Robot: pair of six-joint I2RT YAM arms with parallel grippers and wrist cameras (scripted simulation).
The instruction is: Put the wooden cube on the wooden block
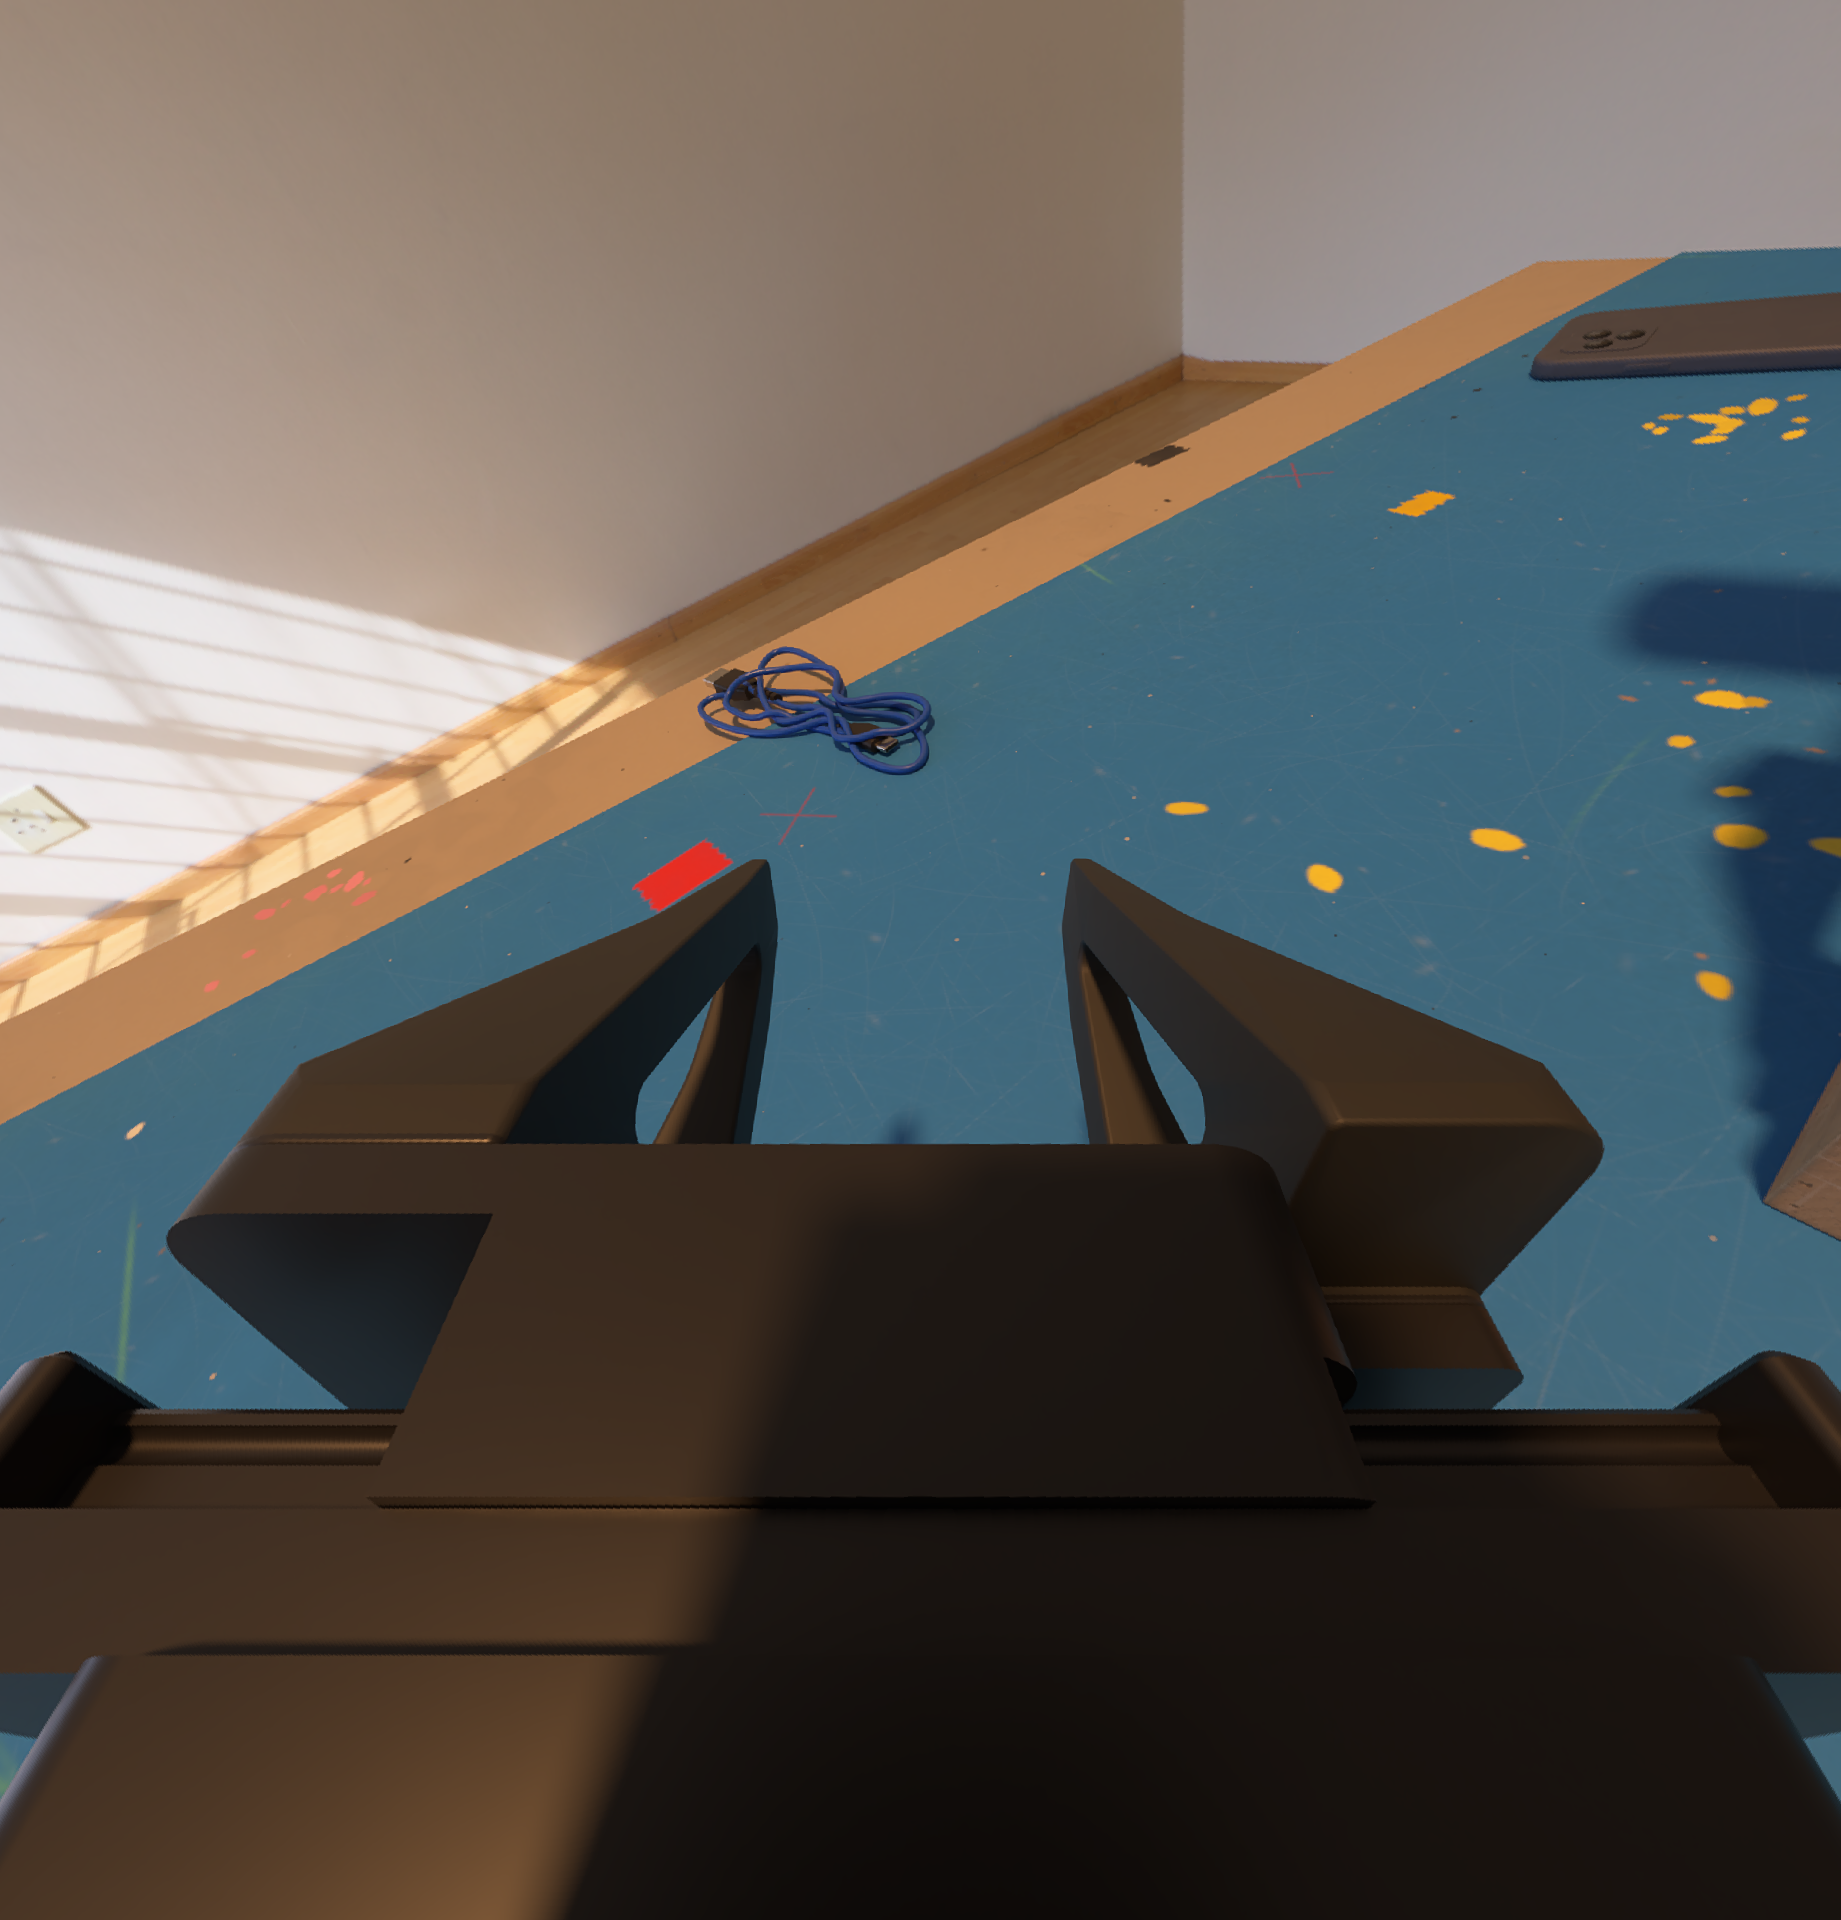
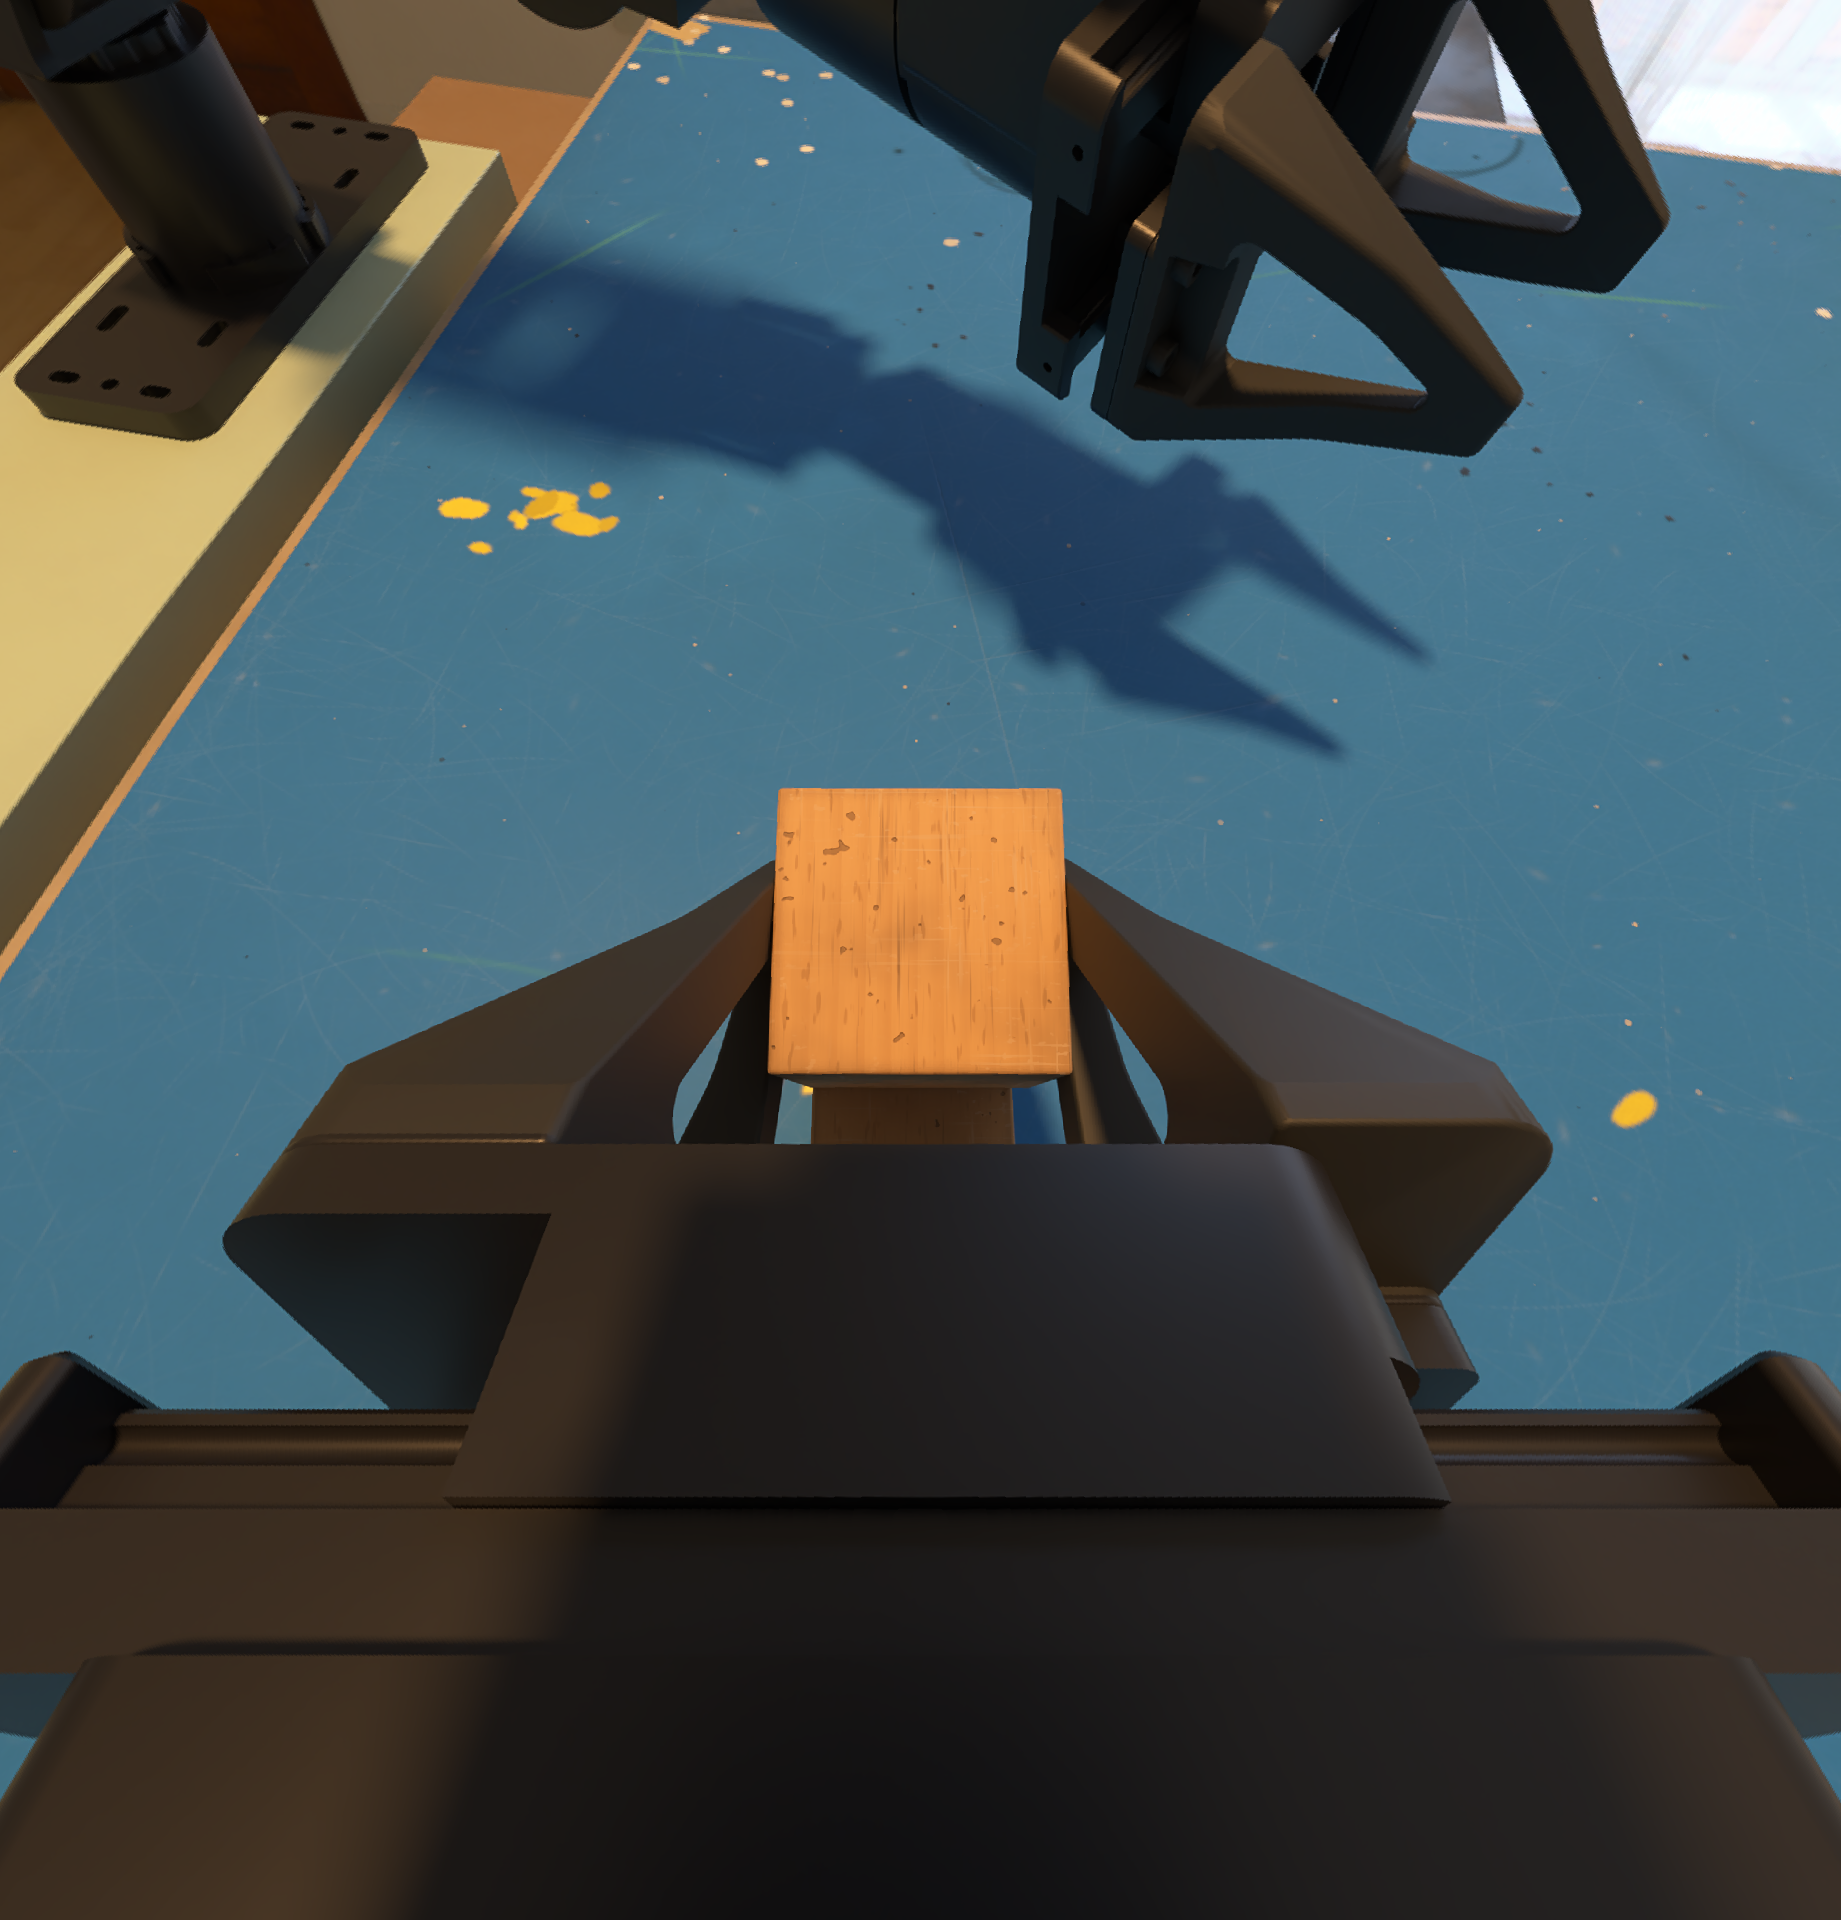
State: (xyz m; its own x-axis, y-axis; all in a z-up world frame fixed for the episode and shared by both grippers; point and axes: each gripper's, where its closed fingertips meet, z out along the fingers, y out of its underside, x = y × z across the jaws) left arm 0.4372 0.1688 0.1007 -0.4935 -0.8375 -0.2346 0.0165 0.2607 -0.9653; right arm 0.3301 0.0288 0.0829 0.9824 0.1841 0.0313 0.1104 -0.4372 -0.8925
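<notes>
Right tool [image 2: 918, 883] gripping wooden cube [image 2: 918, 930], upright

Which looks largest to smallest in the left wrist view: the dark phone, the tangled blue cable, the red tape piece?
1. Dark phone, though cut off by the frame edge.
2. Tangled blue cable.
3. Red tape piece.
The phone lies farthest, so it is probably truly largest.

**Matt plastic, speckled wood**

The wooden cube [image 2: 918, 930] shows pale, smooth, flecked grain. Both the left gripper [image 1: 918, 883] and right gripper [image 2: 918, 883] look matt dark plastic. The blue table mat [image 1: 1259, 727] is scuffed and paint-spattered; the cable [image 1: 817, 710] looks braided.
</notes>
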